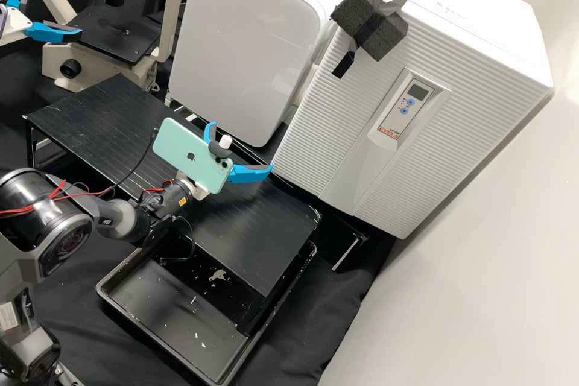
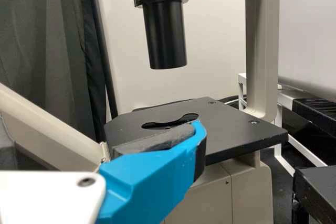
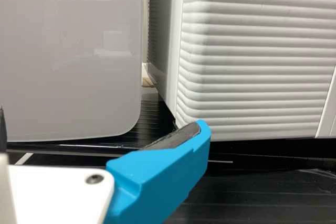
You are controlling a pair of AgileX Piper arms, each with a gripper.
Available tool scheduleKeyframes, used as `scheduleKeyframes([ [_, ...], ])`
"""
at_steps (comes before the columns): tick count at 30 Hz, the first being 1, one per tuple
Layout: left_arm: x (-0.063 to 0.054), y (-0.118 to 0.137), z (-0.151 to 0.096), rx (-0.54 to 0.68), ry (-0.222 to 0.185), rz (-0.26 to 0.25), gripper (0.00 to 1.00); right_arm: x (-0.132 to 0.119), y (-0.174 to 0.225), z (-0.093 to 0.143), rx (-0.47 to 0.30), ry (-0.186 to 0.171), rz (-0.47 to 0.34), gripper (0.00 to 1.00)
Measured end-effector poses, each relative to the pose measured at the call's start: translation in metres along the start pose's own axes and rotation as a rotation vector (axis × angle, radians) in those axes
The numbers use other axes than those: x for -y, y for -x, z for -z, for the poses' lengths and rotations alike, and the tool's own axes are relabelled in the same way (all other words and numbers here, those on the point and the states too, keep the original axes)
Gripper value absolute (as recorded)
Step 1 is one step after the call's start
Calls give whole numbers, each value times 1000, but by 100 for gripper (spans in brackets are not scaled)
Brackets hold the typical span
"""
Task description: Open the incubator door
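Note:
The white ribbed incubator (image 1: 338,102) stands at the right of the high view, its front door shut, a black foam block (image 1: 386,33) taped near the door's upper edge. My right gripper (image 1: 241,146) is open above the black shelf, in front of the incubator's lower left corner and apart from it. In the right wrist view, the right gripper (image 3: 102,119) has the incubator's ribbed front (image 3: 252,61) beyond it. At the far upper left, my left gripper (image 1: 55,10) is open near the microscope. The left gripper (image 2: 100,129) faces the microscope stage (image 2: 236,129) in its wrist view.
A glossy white cabinet (image 1: 247,48) stands left of the incubator. The black shelf (image 1: 253,223) spans the middle, over a black tray (image 1: 163,325). The microscope (image 1: 175,12) is at the upper left. A mint-green phone (image 1: 187,154) is mounted on the right arm's wrist.

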Motion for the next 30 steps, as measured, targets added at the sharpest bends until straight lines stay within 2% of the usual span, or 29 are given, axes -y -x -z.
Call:
scheduleKeyframes([
  [10,0,0,0,0,0,0,100,0,0,0,0,0,0,100],
  [13,0,0,0,0,0,0,100,-6,1,0,0,-4,-21,100],
  [17,0,0,0,0,0,0,100,-27,9,4,-17,-37,-83,100],
  [21,0,0,0,0,0,0,100,-55,15,13,-57,-75,-178,100],
  [28,0,0,0,0,0,0,100,-86,8,38,-142,-78,-290,100],
  [30,0,0,0,0,0,0,100,-95,3,47,-146,-82,-348,100],
])
